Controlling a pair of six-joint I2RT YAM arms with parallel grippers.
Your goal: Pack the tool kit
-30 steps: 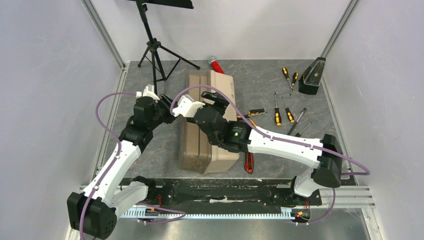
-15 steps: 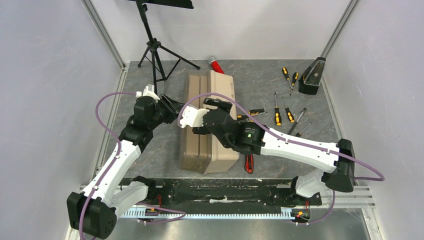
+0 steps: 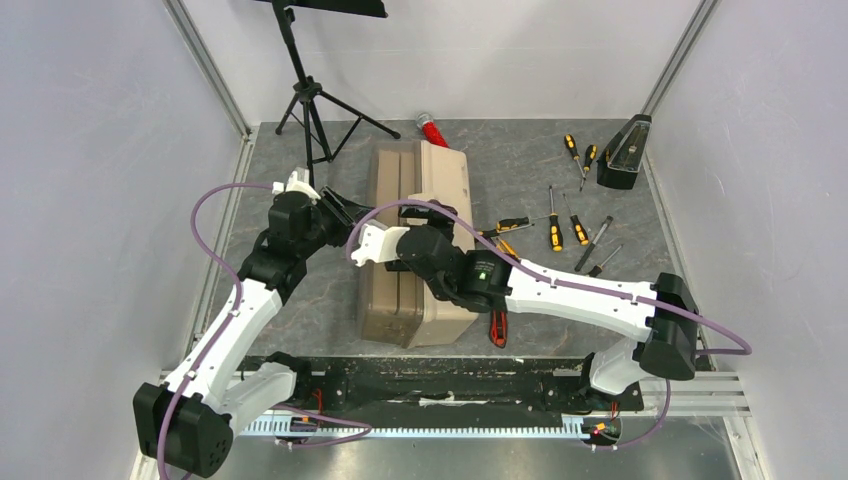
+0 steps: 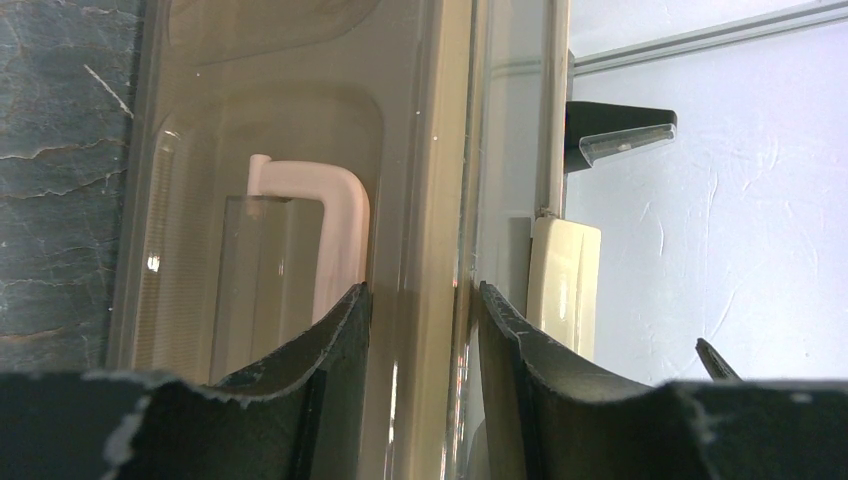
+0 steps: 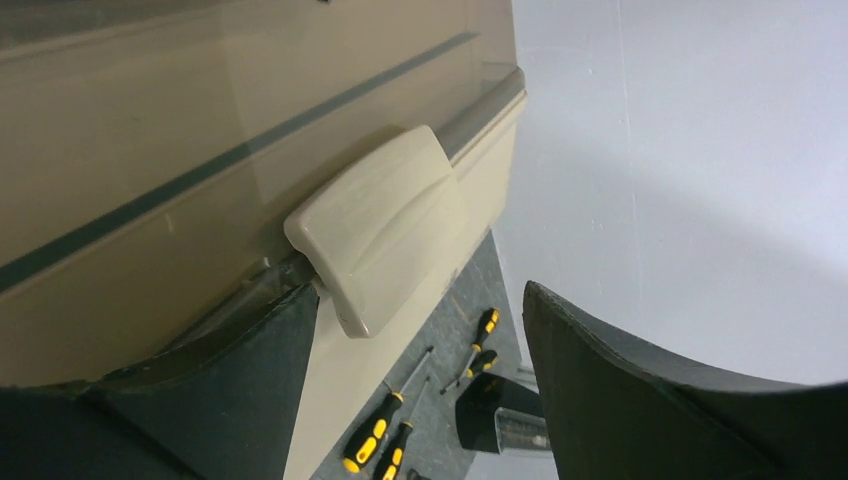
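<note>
Translucent tan toolbox (image 3: 395,295), cream latch (image 5: 385,240), pale handle (image 4: 350,230) seen through plastic

Your toolbox (image 3: 440,170) sits in the middle of the counter (image 3: 320,290). Screwdrivers (image 3: 555,235) lie to its right, the metronome (image 3: 625,150) behind them. A cylinder (image 3: 432,128) lies just behind the toolbox, a tripod stand (image 3: 310,110) stands far left, and a utility knife (image 3: 497,328) lies beside its near right corner.

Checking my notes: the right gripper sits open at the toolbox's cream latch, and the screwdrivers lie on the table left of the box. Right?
No. The screwdrivers lie right of the toolbox, per the top view. The right gripper is indeed open at the cream latch.
</note>
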